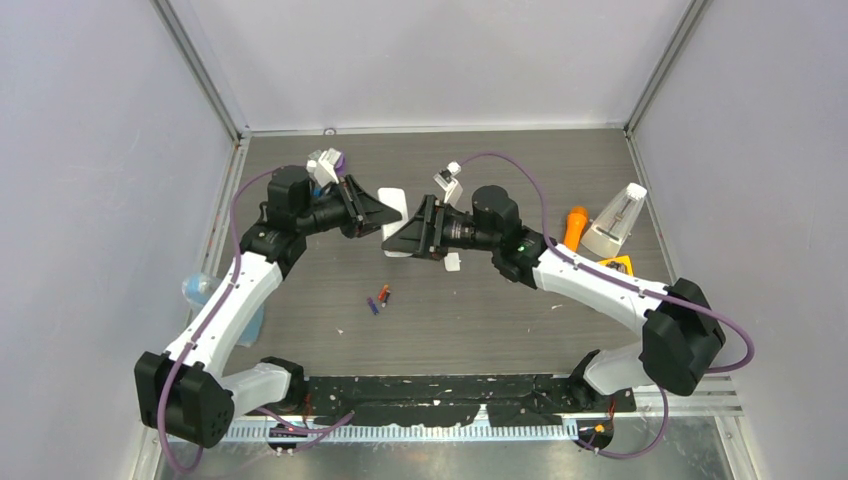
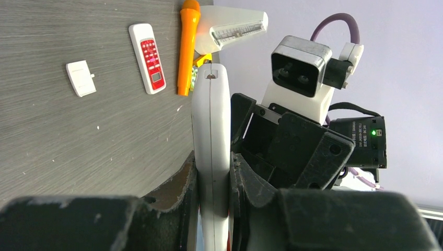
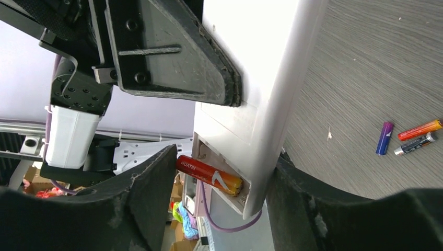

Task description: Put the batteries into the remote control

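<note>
Remote control (image 3: 261, 78): white, held edge-on clear of the tabletop (image 3: 376, 63) and pinched in the left pincer (image 2: 211, 180). The battery bay is open at one end. One red-orange battery (image 3: 209, 175) lies in it, seemingly not fully seated. Right pincer (image 3: 224, 157): stands astride that end; gripping or merely spread, cannot tell. Three loose batteries (image 3: 418, 129) lie on the tabletop, well apart from the remote. Judged: first cell going in, more left to load.

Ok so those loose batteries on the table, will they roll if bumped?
Probably: the loose batteries are smooth little cylinders lying on their sides on the flat table, so a sideways nudge likely sends them rolling. They look rigid, not floppy. Being thin, they might slip from a loose pinch.
</note>
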{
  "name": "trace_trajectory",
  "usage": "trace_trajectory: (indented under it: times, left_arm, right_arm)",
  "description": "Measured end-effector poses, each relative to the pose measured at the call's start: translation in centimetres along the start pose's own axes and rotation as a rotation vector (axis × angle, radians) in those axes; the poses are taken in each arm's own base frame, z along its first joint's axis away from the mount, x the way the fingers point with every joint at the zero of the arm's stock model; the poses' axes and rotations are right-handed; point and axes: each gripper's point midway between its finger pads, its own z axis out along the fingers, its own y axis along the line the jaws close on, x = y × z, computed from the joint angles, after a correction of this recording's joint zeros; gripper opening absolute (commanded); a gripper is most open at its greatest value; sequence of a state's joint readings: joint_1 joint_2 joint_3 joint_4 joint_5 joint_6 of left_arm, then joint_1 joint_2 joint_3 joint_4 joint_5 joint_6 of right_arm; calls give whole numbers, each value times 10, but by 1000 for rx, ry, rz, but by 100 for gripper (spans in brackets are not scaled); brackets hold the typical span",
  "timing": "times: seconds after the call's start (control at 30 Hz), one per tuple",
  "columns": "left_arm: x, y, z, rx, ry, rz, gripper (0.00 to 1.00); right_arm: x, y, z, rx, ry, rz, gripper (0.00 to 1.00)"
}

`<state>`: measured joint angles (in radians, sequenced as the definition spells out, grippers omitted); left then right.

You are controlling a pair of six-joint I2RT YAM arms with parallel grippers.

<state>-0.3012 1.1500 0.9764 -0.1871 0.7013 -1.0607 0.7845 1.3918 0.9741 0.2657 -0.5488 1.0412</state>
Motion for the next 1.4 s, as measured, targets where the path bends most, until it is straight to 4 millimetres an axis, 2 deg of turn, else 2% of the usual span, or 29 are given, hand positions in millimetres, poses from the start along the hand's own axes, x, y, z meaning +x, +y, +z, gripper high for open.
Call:
trace_trajectory:
  times: [0.1,0.33,0.57,0.77,0.93,1.0,1.1,1.17,1.4]
  left_arm:
    - [0,0,0,-2,2,-1,0]
    - [1,1,0,-3,5,11,0]
    - [1,0,0,-1,4,15,0]
    - [0,-1,0,4,1,14,0]
    - [-4,-7,0,24,-13,-12,0]
    - [-6,-11,0,41,-17,-28,0]
    - [-8,-17,0,69,-20,-54,0]
    - [-9,-22,-1,89,-19,-67,0]
    - [-7,-34,-2,134,-6,-81,0]
  right_arm:
    - [1,-4,1,12,6,4,56]
    - [2,-8,1,32,11,18,54]
    - [-1,-10,2,44,-7,36,46]
    - [-2,-9,2,35,-18,44,40]
    - [-7,-4,2,13,-35,36,31]
    - [-9,-1,2,1,-43,32,30]
    - [-12,4,1,-18,-53,25,38]
    - [-14,9,-1,-32,-60,21,51]
    - [-15,27,-6,-90,-63,-1,77]
